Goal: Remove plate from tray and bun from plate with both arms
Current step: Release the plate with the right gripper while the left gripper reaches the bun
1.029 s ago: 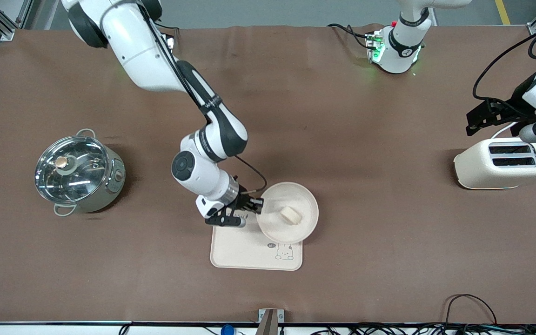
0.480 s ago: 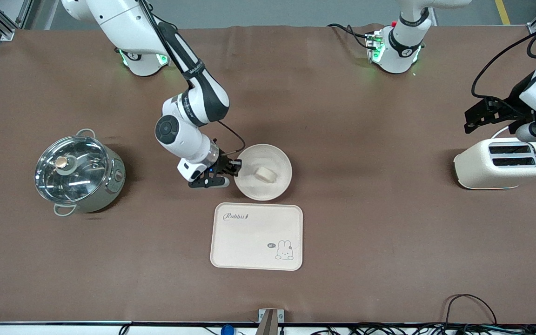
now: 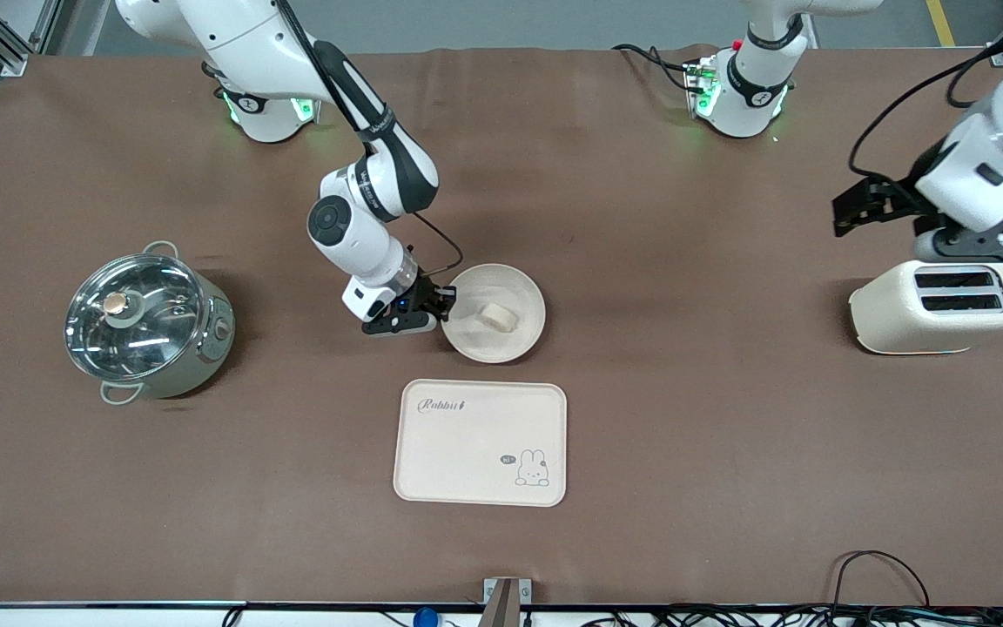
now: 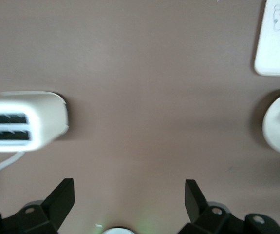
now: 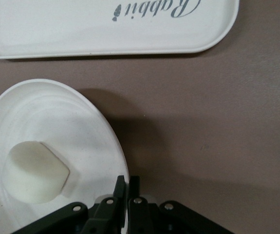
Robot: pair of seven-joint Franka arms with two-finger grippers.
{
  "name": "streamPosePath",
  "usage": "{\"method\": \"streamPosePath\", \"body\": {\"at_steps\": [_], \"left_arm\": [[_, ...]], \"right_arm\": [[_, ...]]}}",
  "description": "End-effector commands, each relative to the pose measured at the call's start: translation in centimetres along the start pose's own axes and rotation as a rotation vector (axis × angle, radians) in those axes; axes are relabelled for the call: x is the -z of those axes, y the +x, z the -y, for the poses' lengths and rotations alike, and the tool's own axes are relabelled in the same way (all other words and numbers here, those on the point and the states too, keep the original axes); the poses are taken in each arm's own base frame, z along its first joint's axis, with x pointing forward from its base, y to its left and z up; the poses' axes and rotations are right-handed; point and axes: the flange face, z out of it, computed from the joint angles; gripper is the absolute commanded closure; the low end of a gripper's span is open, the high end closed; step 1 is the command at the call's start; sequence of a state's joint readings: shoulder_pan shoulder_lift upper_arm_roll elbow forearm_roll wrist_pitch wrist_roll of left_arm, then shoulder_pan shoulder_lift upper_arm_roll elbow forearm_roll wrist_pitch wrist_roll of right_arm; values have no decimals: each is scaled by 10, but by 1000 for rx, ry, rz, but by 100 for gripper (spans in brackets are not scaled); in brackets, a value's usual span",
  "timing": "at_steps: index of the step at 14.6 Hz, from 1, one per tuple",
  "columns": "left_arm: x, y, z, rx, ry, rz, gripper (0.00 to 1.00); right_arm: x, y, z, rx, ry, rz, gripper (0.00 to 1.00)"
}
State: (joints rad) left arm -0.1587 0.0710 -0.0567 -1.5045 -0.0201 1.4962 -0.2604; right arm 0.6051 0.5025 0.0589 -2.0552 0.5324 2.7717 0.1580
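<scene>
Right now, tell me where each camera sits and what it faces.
Front view: high across the table, facing both arms' bases; right pincer grips the plate holding the bun.
Left wrist view: looks down at toaster; left pincer open.
Right wrist view: looks down at plate rim, tray.
All three share the plate.

even overhead light is filling the front view, bright and flat. the pot (image 3: 146, 324) lid is throwing white glare. soft shadows are pooling beside the toaster (image 3: 942, 306) and the plate (image 3: 496, 313). green glow is spilling from the arm bases onto the tablecloth (image 3: 606, 218). in the left wrist view the toaster (image 4: 20, 126) is smearing with motion blur. the right wrist view is staying sharp, the plate (image 5: 57, 112) casting a dark shadow on the cloth.
</scene>
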Motion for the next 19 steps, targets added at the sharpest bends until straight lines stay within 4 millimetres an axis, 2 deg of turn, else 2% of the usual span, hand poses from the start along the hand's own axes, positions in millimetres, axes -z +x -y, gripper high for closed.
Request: {"method": "streamPosePath", "body": {"at_steps": [1, 3, 4, 5, 6, 7, 9, 10, 12, 14, 17, 19], "left_arm": [[-30, -9, -57, 118, -60, -23, 0], [-60, -10, -124, 239, -92, -9, 0], [-78, -10, -156, 301, -115, -11, 0], [-97, -9, -186, 358, -140, -13, 0], [-119, -4, -212, 427, -181, -17, 0], [-134, -1, -232, 468, -216, -25, 0], [-180, 8, -271, 520, -271, -47, 0], [-203, 12, -285, 545, -282, -64, 0], [-258, 23, -301, 651, -311, -46, 0], [-295, 19, -323, 708, -357, -33, 0], [-348, -12, -372, 777, -427, -8, 0], [-374, -22, -384, 797, -448, -12, 0]], "right_arm": [[-5, -3, -3, -17, 9, -11, 99], [-2, 4, -5, -27, 13, -20, 97], [-2, 6, -5, -30, 15, -20, 88], [-1, 7, -4, -30, 18, -24, 41], [-1, 6, 0, -22, 20, -26, 0], [1, 8, -1, -27, 22, -28, 0], [13, 16, 0, -33, 30, -17, 0], [27, 22, 0, -39, 37, -15, 0], [74, 43, -13, -67, 58, -19, 0], [128, 62, -36, -100, 71, -11, 0], [219, 88, -85, -82, -5, -12, 0], [284, 108, -114, -28, -149, 49, 0]]}}
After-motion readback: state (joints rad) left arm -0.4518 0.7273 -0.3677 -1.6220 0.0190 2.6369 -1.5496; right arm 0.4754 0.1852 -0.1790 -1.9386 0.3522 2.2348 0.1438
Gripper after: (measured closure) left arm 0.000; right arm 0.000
